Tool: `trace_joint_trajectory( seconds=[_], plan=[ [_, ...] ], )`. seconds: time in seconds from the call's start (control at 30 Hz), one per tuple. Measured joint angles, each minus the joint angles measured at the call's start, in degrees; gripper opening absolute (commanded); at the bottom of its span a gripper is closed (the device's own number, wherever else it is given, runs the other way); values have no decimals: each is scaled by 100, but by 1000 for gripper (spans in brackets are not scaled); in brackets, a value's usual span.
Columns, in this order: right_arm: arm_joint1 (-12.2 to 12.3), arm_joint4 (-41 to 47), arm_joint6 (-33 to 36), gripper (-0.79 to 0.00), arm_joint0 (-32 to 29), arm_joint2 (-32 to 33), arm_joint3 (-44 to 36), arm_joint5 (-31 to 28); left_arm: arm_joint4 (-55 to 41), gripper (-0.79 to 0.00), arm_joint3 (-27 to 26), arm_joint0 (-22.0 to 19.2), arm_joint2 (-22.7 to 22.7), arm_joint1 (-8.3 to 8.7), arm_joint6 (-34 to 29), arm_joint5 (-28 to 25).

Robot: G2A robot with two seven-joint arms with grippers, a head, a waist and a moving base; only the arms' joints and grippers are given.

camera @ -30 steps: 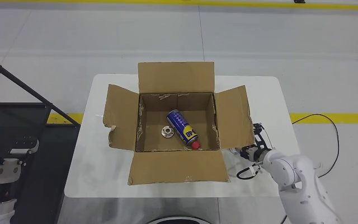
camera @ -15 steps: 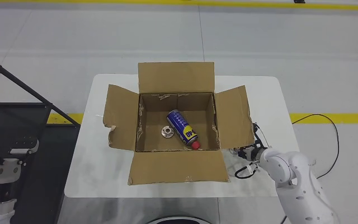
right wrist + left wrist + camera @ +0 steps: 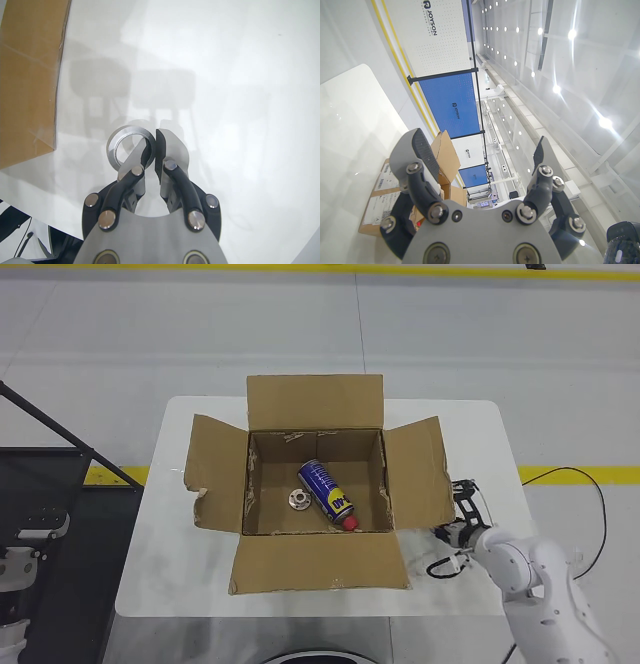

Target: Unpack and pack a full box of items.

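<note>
Presently, an open cardboard box [image 3: 315, 402] is seen in the middle of the white table [image 3: 170, 564], with all four flaps folded outward; inside it, a blue spray can [image 3: 327, 493] with a red cap is laid on its side, slanted across the floor of the box; a small round metal part [image 3: 298, 500] is set just beside the can, on the side toward the robot's left; whether the two touch cannot be told. The right gripper [image 3: 153, 145] is found over the bare table on the robot's right of the box, near the corner of the right flap but apart from it; its fingers [image 3: 160, 150] are closed on the wall of a metal ring [image 3: 130, 130], one pad being placed inside the ring and the other outside, so that the ring is gripped by one side and its opening is turned up toward the wrist camera; whether the ring's underside touches the table cannot be judged. The left gripper [image 3: 480, 136] is pointed upward toward the ceiling lights, with the table and the box off to one side of it; its ribbed fingers [image 3: 425, 152] are spread wide, and nothing is held between them; the labelled outer wall of the box and one raised flap are seen just beyond one finger.
</note>
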Motion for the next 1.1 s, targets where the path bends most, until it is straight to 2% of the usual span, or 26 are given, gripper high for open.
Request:
trace_joint_trajectory(
  seconds=[0.33, 0.43, 0.63, 0.83, 1.1],
  plan=[
    [76, 193, -350, -785, -42, 864, -393, 259, 0, 0, 0, 0, 0, 0, 0, 0],
    [96, 55, -421, -785, 91, 1077, -575, 461, 0, 0, 0, 0, 0, 0, 0, 0],
    [110, 219, -566, -785, 467, 1215, -1016, 502, 0, 0, 0, 0, 0, 0, 0, 0],
    [89, 493, -735, -785, 908, 819, -1512, 337, 0, 0, 0, 0, 0, 0, 0, 0],
    [-16, 526, -911, -785, 1525, -545, -1598, 113, 0, 0, 0, 0, 0, 0, 0, 0]
  ],
)
